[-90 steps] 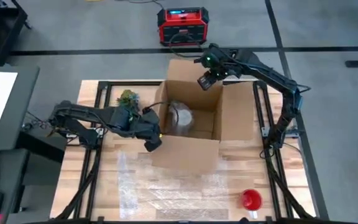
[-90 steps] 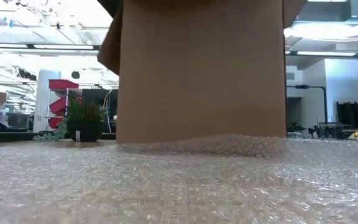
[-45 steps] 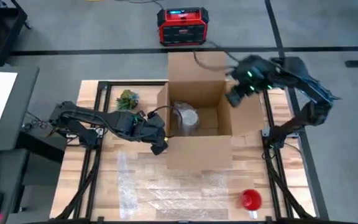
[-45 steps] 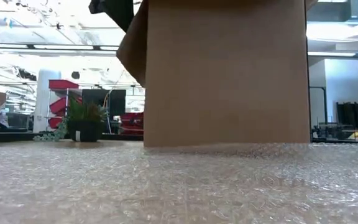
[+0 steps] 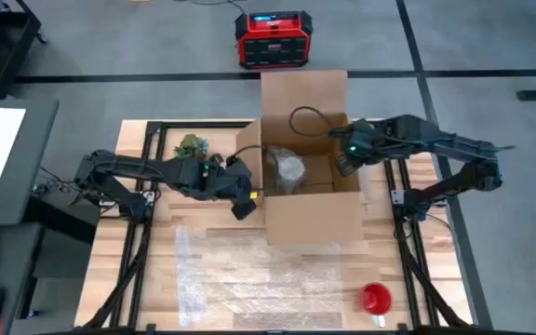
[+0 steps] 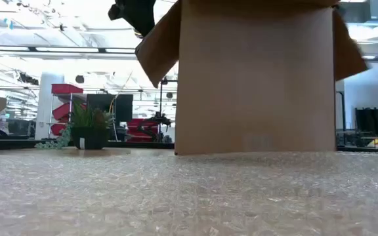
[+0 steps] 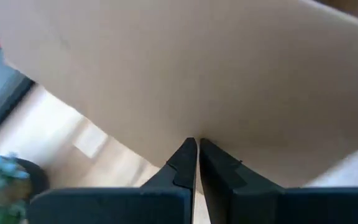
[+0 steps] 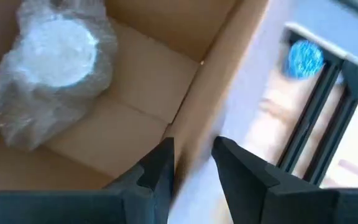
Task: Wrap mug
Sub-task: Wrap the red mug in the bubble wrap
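High view: cardboard box shifted rightward since a second ago, wrapped mug inside; left gripper shut, empty, against left flap, right gripper straddling right wall, fingers apart.

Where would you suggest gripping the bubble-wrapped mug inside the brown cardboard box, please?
Probably from straight above: the bubble-wrapped mug sits deep in the open brown cardboard box, whose upright walls block any sideways approach. Pinch the loose wrap bunched at its side, or span its round top. The right gripper is nearest, at the box's right wall.
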`<state>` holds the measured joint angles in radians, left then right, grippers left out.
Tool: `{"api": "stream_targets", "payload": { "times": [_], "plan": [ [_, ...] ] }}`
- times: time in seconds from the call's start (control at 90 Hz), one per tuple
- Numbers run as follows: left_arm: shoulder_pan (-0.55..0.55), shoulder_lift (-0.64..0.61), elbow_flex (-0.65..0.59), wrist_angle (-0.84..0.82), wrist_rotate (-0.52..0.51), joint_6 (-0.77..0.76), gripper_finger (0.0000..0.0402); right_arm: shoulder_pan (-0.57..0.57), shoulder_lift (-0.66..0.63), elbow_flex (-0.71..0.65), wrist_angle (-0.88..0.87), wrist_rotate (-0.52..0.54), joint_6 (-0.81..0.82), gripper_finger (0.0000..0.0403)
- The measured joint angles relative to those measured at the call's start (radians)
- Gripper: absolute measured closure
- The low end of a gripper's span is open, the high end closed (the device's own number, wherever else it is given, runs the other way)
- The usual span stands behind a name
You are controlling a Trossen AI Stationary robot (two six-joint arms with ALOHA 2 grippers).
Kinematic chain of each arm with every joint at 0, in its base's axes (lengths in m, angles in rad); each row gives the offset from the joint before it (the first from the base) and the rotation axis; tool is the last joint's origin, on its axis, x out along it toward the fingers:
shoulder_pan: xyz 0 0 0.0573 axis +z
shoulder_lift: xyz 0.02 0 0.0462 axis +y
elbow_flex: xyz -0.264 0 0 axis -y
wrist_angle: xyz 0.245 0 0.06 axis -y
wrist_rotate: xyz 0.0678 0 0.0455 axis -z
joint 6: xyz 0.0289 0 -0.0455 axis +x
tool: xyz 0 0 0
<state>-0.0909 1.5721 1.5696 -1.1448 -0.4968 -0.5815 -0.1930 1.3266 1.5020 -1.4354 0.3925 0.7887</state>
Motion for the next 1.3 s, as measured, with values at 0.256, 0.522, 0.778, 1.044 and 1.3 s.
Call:
{"api": "stream_targets", "payload": {
  "times": [0.256, 0.522, 0.778, 1.044, 1.3],
  "plan": [
    [0.061, -0.032, 0.0, -0.027, -0.036, 0.082, 0.0402, -0.034, 0.001, 0.024, 0.125, 0.062, -0.072, 0.0296],
    [0.04, -0.149, 0.0, -0.163, -0.104, 0.026, 0.0402, 0.076, -0.043, 0.176, 0.112, 0.08, -0.136, 0.0296],
    [-0.065, -0.297, 0.001, -0.191, -0.081, -0.04, 0.0402, 0.337, -0.085, 0.217, 0.14, 0.088, -0.111, 0.0296],
    [-0.158, -0.343, -0.023, -0.193, -0.108, -0.055, 0.0402, 0.602, -0.018, 0.216, 0.157, 0.228, 0.012, 0.0296],
    [-0.158, -0.342, -0.097, -0.168, -0.11, -0.079, 0.0402, 0.668, 0.057, 0.216, 0.169, 0.284, 0.052, 0.0296]
  ]
}}
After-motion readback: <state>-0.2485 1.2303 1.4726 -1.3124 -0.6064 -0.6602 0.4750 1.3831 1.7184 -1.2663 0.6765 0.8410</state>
